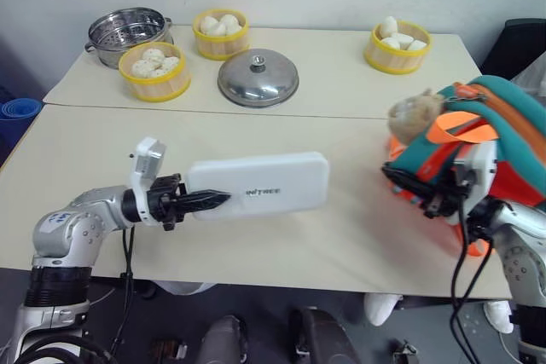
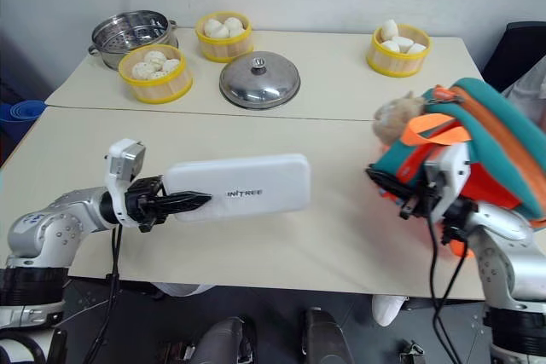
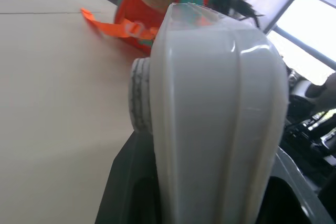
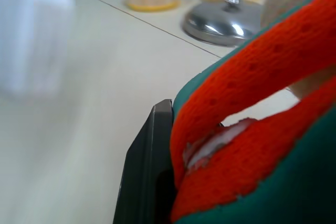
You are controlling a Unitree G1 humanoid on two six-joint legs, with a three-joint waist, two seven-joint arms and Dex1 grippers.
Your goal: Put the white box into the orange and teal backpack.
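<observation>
You see the white box (image 1: 260, 183) in smooth, slightly glossy plastic at frame centre. The orange and teal backpack (image 1: 503, 138) at right is matt woven mesh cloth. The lid (image 1: 258, 78) and steamer pot (image 1: 130, 33) above shine as polished metal; the counter (image 1: 341, 236) is matt.

bright, even | window glare, left wrist | blur, perhaps motion, right wrist

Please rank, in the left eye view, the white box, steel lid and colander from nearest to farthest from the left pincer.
From the left pincer:
1. White box, held in it.
2. Steel lid, beyond, table centre.
3. Colander, far left corner.
</observation>
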